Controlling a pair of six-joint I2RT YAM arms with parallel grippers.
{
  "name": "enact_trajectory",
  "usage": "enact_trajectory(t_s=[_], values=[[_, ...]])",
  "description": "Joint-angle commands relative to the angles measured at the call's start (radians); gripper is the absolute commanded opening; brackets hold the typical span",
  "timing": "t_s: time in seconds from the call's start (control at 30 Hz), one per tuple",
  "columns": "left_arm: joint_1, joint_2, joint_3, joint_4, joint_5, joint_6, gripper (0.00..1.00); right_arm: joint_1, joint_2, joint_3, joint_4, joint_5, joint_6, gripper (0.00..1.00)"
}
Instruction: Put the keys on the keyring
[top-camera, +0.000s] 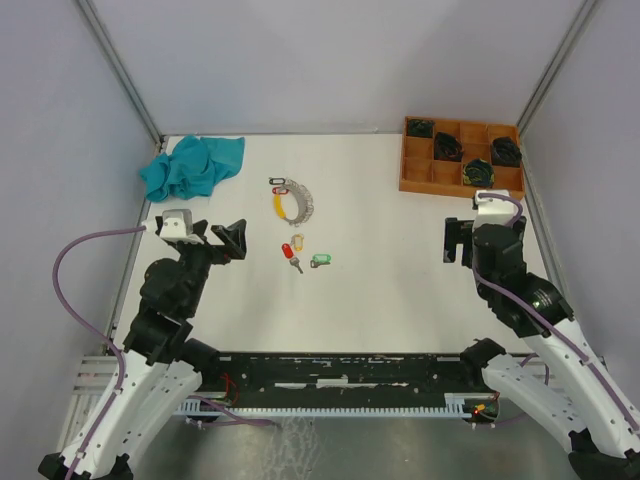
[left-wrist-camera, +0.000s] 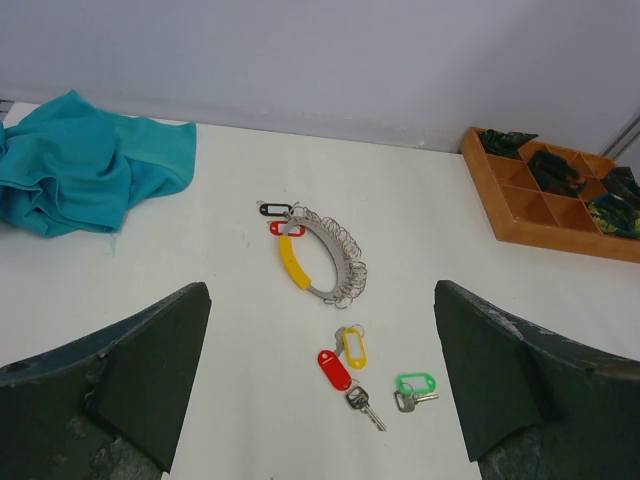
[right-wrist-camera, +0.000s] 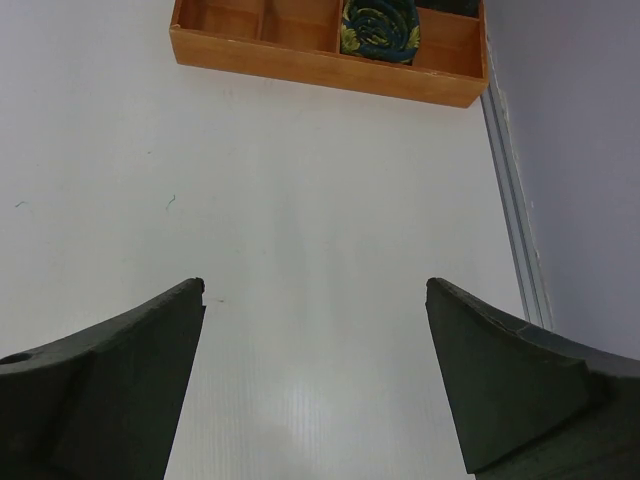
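The keyring (top-camera: 293, 203) (left-wrist-camera: 322, 262), a silvery ribbed arc with a long yellow tag and a small dark tag, lies flat mid-table. Just in front of it lie the keys: one with a red tag (top-camera: 289, 251) (left-wrist-camera: 334, 368), one with a pale yellow tag (top-camera: 297, 241) (left-wrist-camera: 354, 346) touching it, and one with a green tag (top-camera: 320, 260) (left-wrist-camera: 415, 385) slightly to the right. My left gripper (top-camera: 213, 235) (left-wrist-camera: 320, 292) hovers open to the left of the keys, holding nothing. At the right side of the table my right gripper (top-camera: 458, 242) (right-wrist-camera: 315, 287) is open over bare table.
A crumpled teal cloth (top-camera: 192, 167) (left-wrist-camera: 85, 160) lies at the back left. A wooden compartment tray (top-camera: 455, 186) (left-wrist-camera: 545, 235) (right-wrist-camera: 320, 75) at the back right holds black coils with green marks (top-camera: 478, 172) (right-wrist-camera: 378, 25). A metal rail (right-wrist-camera: 510, 200) borders the table's right edge.
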Motion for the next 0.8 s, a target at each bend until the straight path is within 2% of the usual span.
enact_trajectory(t_s=[0.0, 0.47, 0.77], values=[[-0.001, 0.003, 0.001, 0.049, 0.008, 0.04, 0.99, 0.0, -0.021, 0.018, 0.02, 0.027, -0.007, 1.0], [-0.002, 0.073, 0.025, 0.033, -0.008, 0.018, 0.99, 0.0, -0.026, 0.067, -0.032, 0.028, -0.006, 1.0], [-0.002, 0.252, 0.103, 0.004, 0.086, -0.047, 0.99, 0.0, -0.026, 0.117, -0.185, -0.021, -0.051, 1.0]])
